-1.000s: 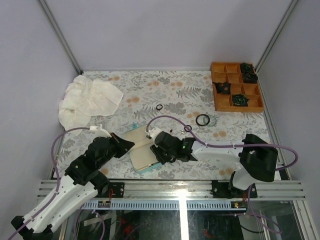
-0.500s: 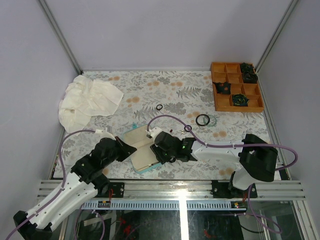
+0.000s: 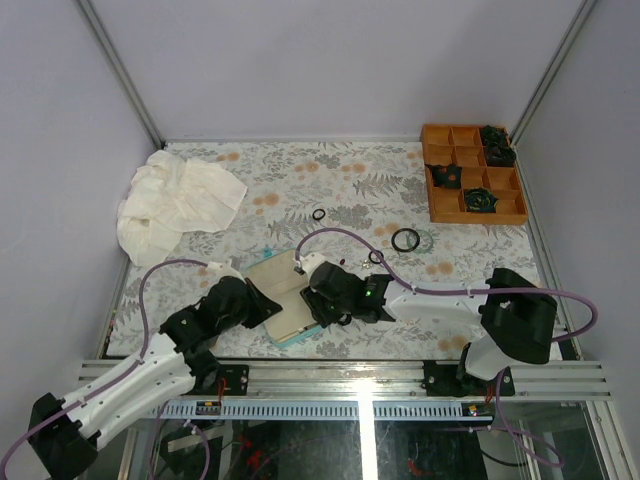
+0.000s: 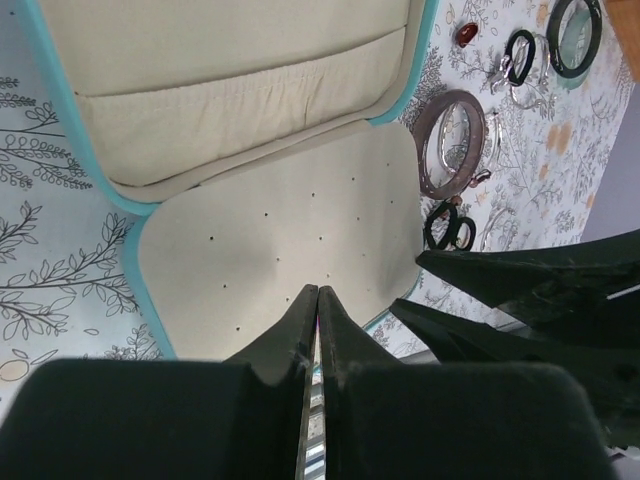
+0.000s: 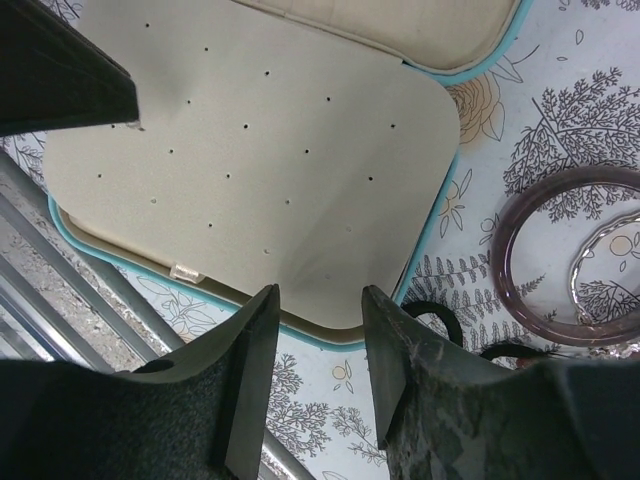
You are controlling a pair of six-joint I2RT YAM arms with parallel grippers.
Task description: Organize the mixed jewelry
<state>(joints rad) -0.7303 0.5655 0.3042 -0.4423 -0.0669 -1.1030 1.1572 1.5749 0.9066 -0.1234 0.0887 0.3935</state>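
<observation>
A crumpled white cloth (image 3: 178, 200) is seen at the upper left of the floral bench (image 3: 350, 180). At lower centre, the left gripper (image 4: 317, 292) is pressed fully closed with nothing held, its tip over the near flap of the opened teal case (image 4: 260, 240), whose beige lining is exposed. The right gripper (image 5: 320, 295) is spread apart and empty above that flap's right edge. Just right of the case, a reddish-brown bangle (image 4: 450, 143) and black rings (image 4: 449, 226) are scattered. A black bangle (image 3: 405, 240) lies further right, and an orange compartment tray (image 3: 470, 175) is at the upper right.

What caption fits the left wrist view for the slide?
Left gripper shut, poised above the open teal case; a reddish-brown bangle lies beside it.
</observation>
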